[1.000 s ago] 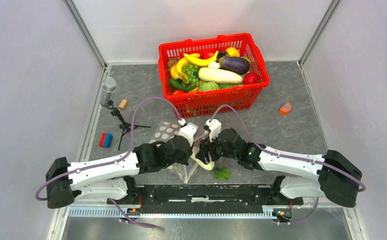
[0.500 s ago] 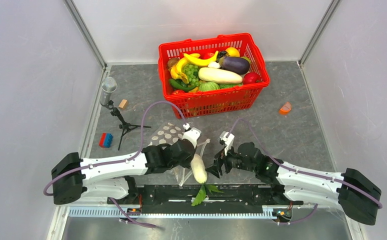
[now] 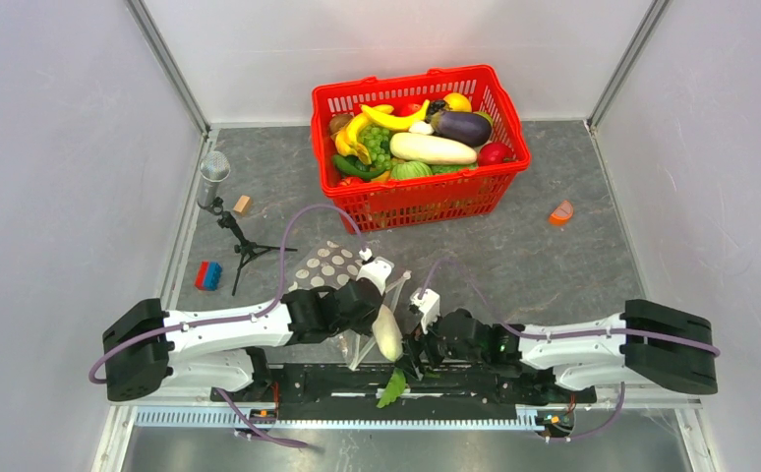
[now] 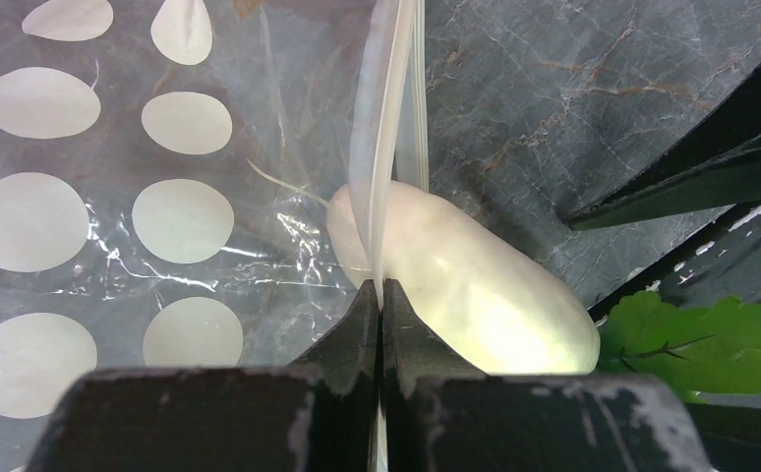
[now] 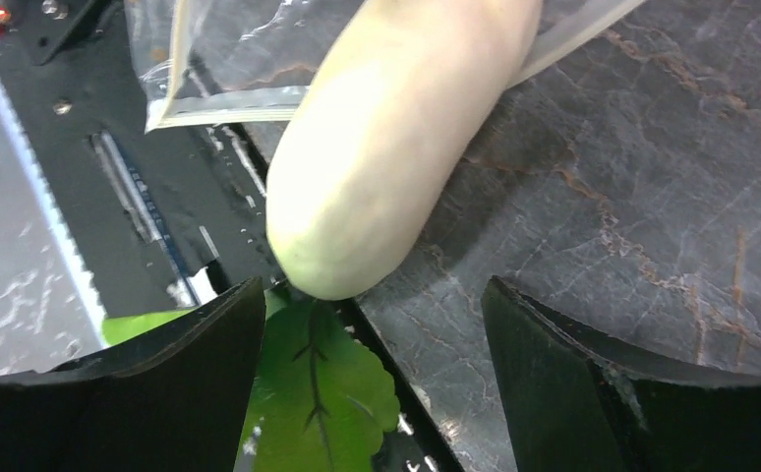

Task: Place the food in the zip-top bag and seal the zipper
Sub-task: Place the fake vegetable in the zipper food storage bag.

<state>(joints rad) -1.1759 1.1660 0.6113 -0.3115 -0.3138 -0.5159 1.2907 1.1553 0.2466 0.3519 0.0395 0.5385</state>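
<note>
your left gripper (image 4: pixel 380 291) is pinched shut on the zipper (image 4: pixel 388 118), holding up the mouth of the zip-top bag (image 4: pixel 160 211). your right gripper (image 5: pixel 372 290), off to the right half a second ago, has swung back in, jaws wide on either side of the white radish (image 5: pixel 386 147) at its leafy end. the radish's tip is in the mouth and the rest lies out on the tabletop (image 5: pixel 652 197), so a push inward looks due. the film blurs how deep the tip sits, and the leaves (image 5: pixel 322 393) are cut off. the other food (image 3: pixel 434 148) waits in the red basket (image 3: pixel 416 202).
</note>
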